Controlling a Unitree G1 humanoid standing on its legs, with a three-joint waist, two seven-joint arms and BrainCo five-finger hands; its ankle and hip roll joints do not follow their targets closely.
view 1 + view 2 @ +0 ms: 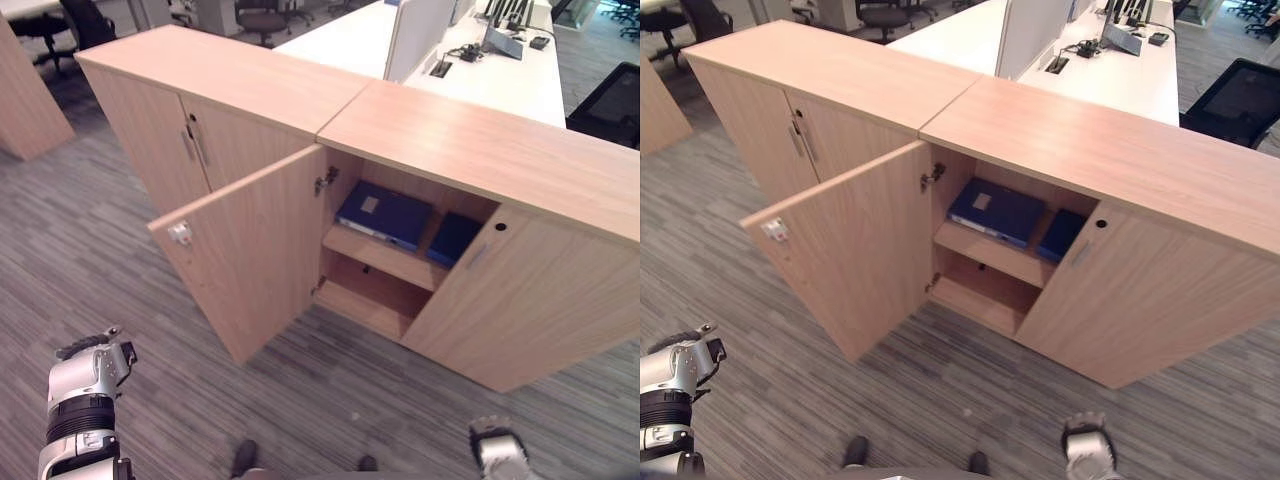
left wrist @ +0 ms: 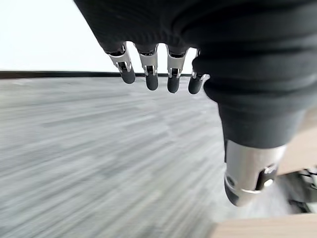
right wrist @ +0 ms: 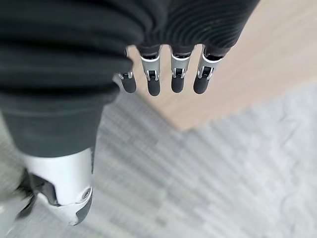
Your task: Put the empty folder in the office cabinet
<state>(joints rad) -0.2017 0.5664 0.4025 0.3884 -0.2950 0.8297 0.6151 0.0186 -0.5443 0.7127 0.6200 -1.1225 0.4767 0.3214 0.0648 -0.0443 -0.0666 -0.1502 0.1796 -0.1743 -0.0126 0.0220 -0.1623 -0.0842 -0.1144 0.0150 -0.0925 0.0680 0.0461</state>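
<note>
Both robot hands low over carpet, empty: left robot hand and right robot hand fingers straight. Blue folder, blank pale label, on office cabinet upper shelf, well ahead; door open.

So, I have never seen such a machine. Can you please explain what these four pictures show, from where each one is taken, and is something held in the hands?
This is a humanoid robot standing before a wooden office cabinet. The two wide pictures come from a stereo camera on its head, looking down. The cabinet's left door is swung open; on the upper shelf lie two blue folders, a bigger one and a second one partly hidden behind the closed right door. The lower shelf looks empty. The other two pictures come from cameras on the wrists, looking along each hand. The left hand hangs over grey carpet; the right hand hangs near the cabinet's wood. Both have relaxed, straight fingers and hold nothing.
</note>
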